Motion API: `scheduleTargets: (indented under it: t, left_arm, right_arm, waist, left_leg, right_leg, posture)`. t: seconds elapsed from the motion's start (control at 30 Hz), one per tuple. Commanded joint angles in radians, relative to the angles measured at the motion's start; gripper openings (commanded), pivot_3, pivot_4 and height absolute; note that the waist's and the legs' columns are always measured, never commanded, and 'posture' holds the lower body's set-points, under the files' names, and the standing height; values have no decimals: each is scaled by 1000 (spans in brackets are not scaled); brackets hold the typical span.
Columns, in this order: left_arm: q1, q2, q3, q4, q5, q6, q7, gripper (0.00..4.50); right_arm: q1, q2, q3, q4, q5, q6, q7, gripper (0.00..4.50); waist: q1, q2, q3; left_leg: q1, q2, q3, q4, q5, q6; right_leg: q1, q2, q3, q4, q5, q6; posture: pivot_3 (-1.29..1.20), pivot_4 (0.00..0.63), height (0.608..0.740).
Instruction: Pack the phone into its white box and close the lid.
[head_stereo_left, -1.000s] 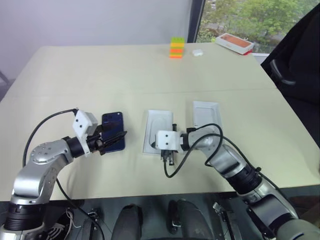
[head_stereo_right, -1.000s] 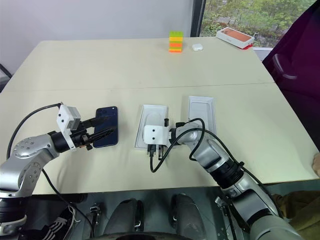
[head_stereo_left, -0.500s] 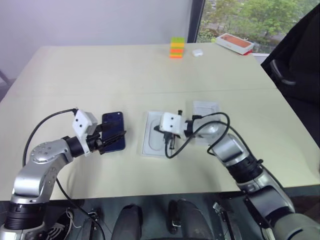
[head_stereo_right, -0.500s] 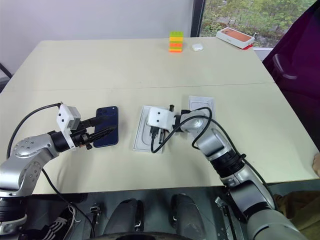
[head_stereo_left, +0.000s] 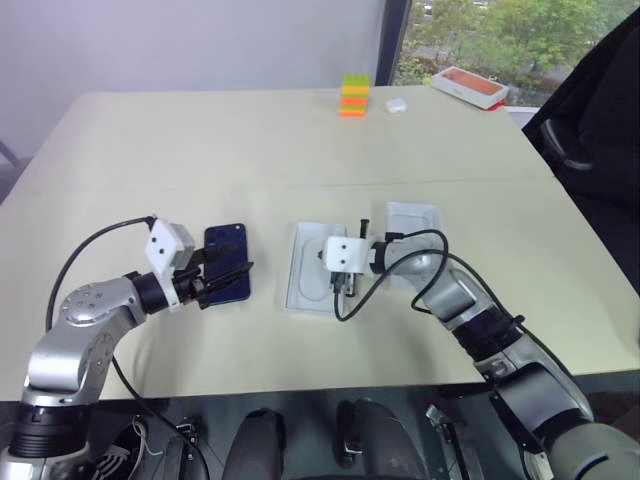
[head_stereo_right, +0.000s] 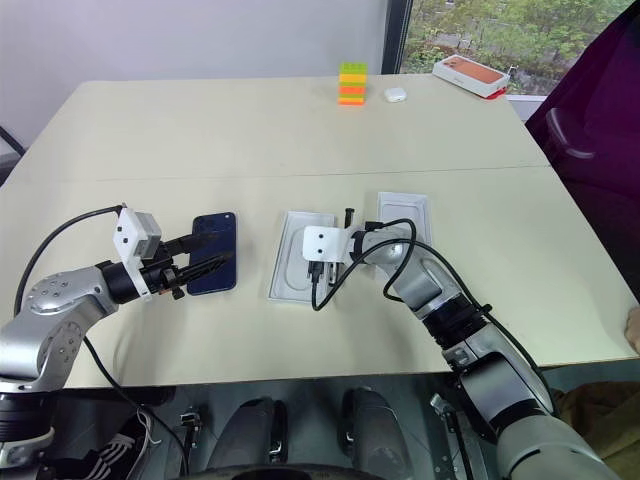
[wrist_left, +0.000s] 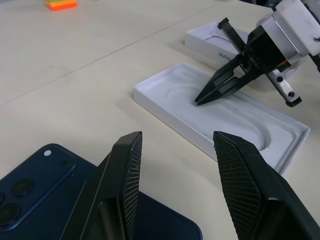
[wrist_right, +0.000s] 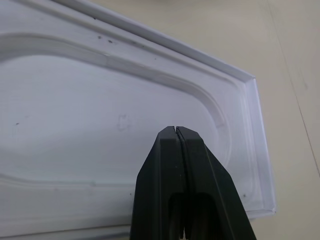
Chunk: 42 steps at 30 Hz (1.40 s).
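The phone (head_stereo_left: 227, 262), a dark navy slab with its camera cluster showing, lies flat on the table at the left. My left gripper (head_stereo_left: 232, 274) is open, its fingers (wrist_left: 125, 185) spread just above the phone's near end with nothing between them. A shallow white tray with an oval recess (head_stereo_left: 312, 262) lies at the table's middle; I cannot tell whether the white box is under it. My right gripper (wrist_left: 196, 102) is shut, its tip (wrist_right: 176, 129) down inside that recess. The lid (head_stereo_left: 412, 222) lies just right of it, open side up.
At the table's far side stand a stack of coloured bricks (head_stereo_left: 352, 96), a small white case (head_stereo_left: 396, 104) and an orange-topped box (head_stereo_left: 470, 87). A dark chair (head_stereo_left: 590, 130) stands past the right edge. A cable loops from my right wrist over the tray.
My right gripper has moved from the tray's near end further in over the recess, staying shut. The left gripper and the phone have kept still.
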Motion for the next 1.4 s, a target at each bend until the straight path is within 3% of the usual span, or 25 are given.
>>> scheduleTargets:
  t: [0.03,0.27,0.67,0.97,1.2,1.4]
  left_arm:
    - [-13,8,17,-4,-1,-17,-1,2391]
    - [-24,1,14,12,6,-22,3,2391]
    - [-99,73,126,131,-118,164,-5,2391]
    - [-226,75,259,311,-279,460,111,2391]
    - [-268,91,264,446,-295,577,122,2391]
    - [-333,105,196,584,-246,670,136,2391]
  right_arm:
    - [6,16,-27,-16,45,-4,25,46]
    - [-41,23,-93,42,111,-118,7,46]
    - [-59,76,-231,-24,319,57,54,46]
    - [-74,181,-176,-64,292,117,-9,46]
    - [-121,247,-182,-81,350,250,-5,46]
    - [-161,329,-83,-2,264,280,-66,46]
  waist:
    - [0,0,0]
    - [0,0,0]
    - [0,0,0]
    - [-2,0,0]
    - [-2,0,0]
    - [-6,0,0]
  left_leg:
    - [0,0,0,0,0,0]
    - [0,0,0,0,0,0]
    - [0,1,0,0,0,0]
    - [0,2,0,0,0,0]
    - [0,2,0,0,0,0]
    - [0,2,0,0,0,0]
  right_leg:
    - [0,0,0,0,0,0]
    - [0,0,0,0,0,0]
    - [0,0,0,0,0,0]
    - [0,1,0,1,0,0]
    - [-1,0,0,1,0,0]
    - [-1,1,0,2,0,0]
  posture:
    - [0,150,740]
    - [0,150,740]
    - [0,150,740]
    - [0,150,740]
    - [0,150,740]
    - [0,150,740]
